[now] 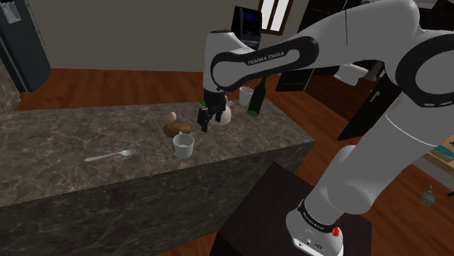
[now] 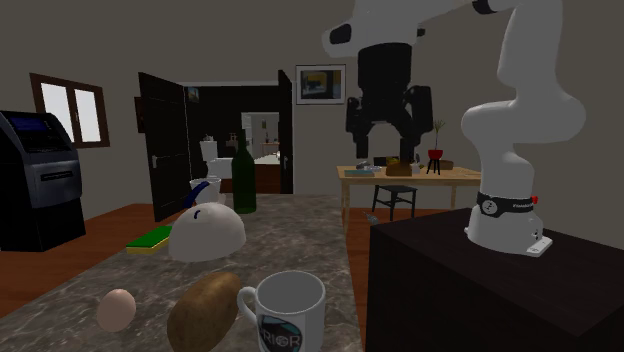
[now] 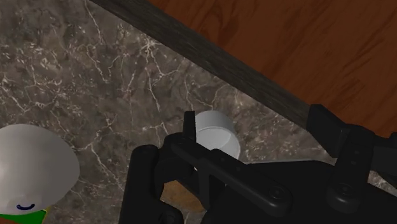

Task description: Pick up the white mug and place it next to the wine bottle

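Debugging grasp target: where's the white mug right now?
Shoulder view: the white mug stands upright on the counter near the edge closest to the camera, just in front of the potato, with the spoon to that view's left.

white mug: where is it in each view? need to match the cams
Shoulder view: the white mug sits left of centre, near the counter's front edge, just below the potato.
Second exterior view: mug at bottom centre, handle towards the potato on its left.
Wrist view: mug near the middle, by the counter's edge.
Shared landmark: the white dome, lying between mug and wine bottle.
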### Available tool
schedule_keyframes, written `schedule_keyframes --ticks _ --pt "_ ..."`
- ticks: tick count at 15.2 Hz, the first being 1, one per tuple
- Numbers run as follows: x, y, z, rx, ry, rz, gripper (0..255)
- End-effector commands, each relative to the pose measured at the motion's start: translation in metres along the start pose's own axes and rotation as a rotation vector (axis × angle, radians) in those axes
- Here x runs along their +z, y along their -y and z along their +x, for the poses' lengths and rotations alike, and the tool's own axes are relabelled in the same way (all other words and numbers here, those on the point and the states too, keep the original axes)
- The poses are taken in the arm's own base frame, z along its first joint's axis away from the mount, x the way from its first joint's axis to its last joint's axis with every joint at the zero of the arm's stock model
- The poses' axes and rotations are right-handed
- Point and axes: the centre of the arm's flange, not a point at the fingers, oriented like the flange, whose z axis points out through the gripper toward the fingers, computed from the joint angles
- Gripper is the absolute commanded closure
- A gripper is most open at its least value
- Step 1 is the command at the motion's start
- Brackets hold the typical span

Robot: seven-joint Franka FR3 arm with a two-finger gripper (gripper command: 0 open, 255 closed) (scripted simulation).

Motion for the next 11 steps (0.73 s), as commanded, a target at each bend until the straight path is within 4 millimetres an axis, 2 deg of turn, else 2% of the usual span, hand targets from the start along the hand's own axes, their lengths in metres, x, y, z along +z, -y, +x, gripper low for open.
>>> schedule_keyframes --ticks 1,11 --pt "0.019 0.006 0.017 -0.007 0.004 -0.006 0" --pt "0.112 0.027 0.113 -0.038 0.027 -0.035 0"
